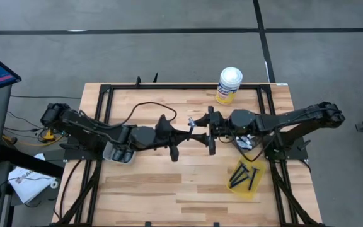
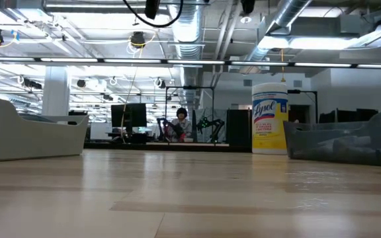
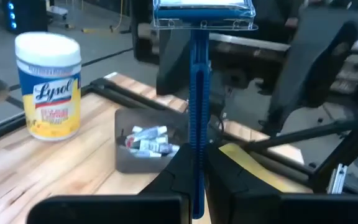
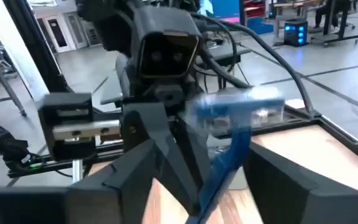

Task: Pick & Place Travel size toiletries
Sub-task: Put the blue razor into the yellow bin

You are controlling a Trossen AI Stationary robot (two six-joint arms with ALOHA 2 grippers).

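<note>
Mid-handover above the surface [image 1: 169, 189]: left tool [image 3: 196, 177] clamped on razor [image 3: 197, 93], right tool [image 4: 222, 174] apart around it – tubes [image 3: 146, 142] sit in grey bin [image 3: 126, 158], placement still to come.

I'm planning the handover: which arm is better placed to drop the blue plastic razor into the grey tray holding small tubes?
Probably right. The left gripper is shut on the blue plastic razor, but the grey tray lies beneath the right arm, and the open right gripper faces the razor.
</note>
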